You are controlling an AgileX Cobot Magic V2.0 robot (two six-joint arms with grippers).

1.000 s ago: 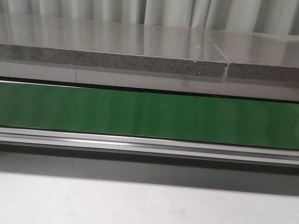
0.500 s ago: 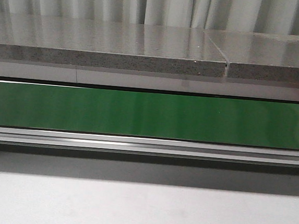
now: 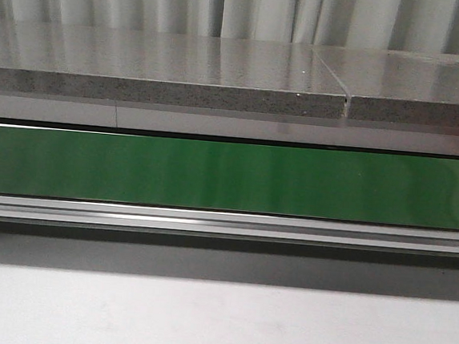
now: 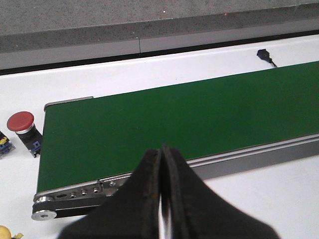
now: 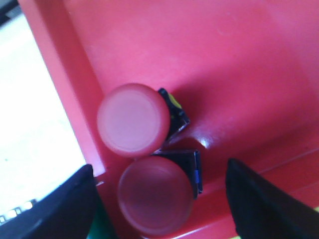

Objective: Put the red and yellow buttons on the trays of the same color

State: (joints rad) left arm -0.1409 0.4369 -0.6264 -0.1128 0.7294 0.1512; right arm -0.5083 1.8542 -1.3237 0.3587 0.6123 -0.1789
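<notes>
Green conveyor belt [image 3: 229, 176] spans the front view side to side, with a grey stone-look counter [image 3: 166, 70] behind it and white table [image 3: 216, 324] in front. Belt surface carries nothing in either view that shows it. Neither arm appears in the front view.

Red tray [image 5: 239, 64] fills the right wrist view. A sliver of red at the far right edge of the front view, behind the belt, is probably this tray; too small to confirm. Judgement: the tray sits off the belt's right end so sorted parts stay clear of incoming ones.

Right gripper [image 5: 159, 199] hangs directly over the tray, fingers [image 5: 259, 204] spread wide, holding nothing. Two red buttons lie in the tray near its wall, touching or nearly so:
- upper red button [image 5: 133, 120], domed cap, paler under the light; black base with a yellow patch.
- lower red button [image 5: 155, 195], darker in shadow, between the fingers; black base with a blue patch. Judgement: this is the one most likely just set down.

Left gripper [image 4: 160, 199] hovers at the near edge of the belt's left end, fingers pressed together, nothing between them.

Loose red button [image 4: 21, 122] stands upright on the white table just beyond the belt's left end: mushroom cap, black base. A yellow button [image 4: 4, 232] shows only partly at the frame corner. Both unsorted.
</notes>
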